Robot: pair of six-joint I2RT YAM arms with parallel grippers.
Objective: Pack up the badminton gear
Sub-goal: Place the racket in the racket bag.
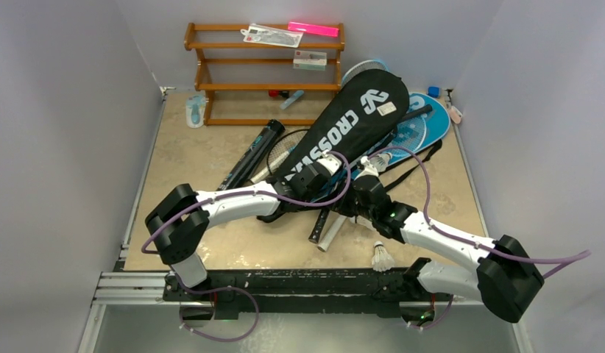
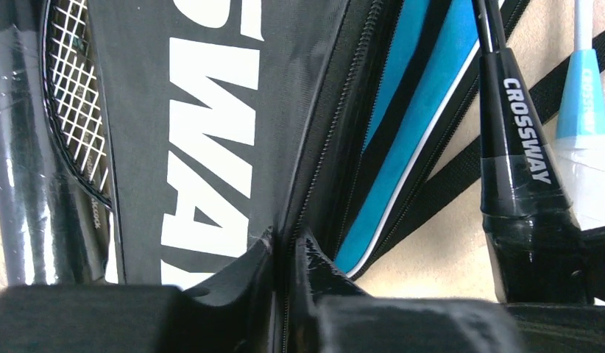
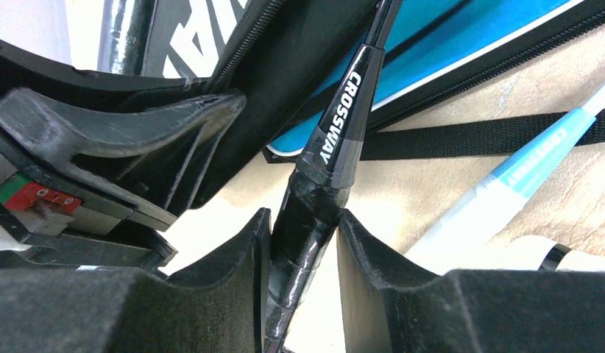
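Observation:
The black "CROSSWAY" racket cover [image 1: 358, 121] lies slanted over the blue cover [image 1: 430, 126]. My left gripper [image 2: 285, 246] pinches the black cover's [image 2: 204, 110] zipper edge, jaws nearly together. Just right of it, my right gripper [image 3: 303, 220] is shut on the black racket [image 3: 336, 125] at the top of its handle. The light-blue racket's shaft [image 3: 520, 173] lies on the table to the right. A racket head [image 2: 75, 95] sticks out beside the long black tube [image 1: 252, 156]. One white shuttlecock [image 1: 382, 257] lies near the front edge.
The brown wooden rack [image 1: 266, 73] stands at the back with packets and a pink bar on top. A black strap [image 3: 469, 136] runs across the table from the blue cover [image 3: 461, 44]. Both grippers [image 1: 344, 176] work close together at mid-table.

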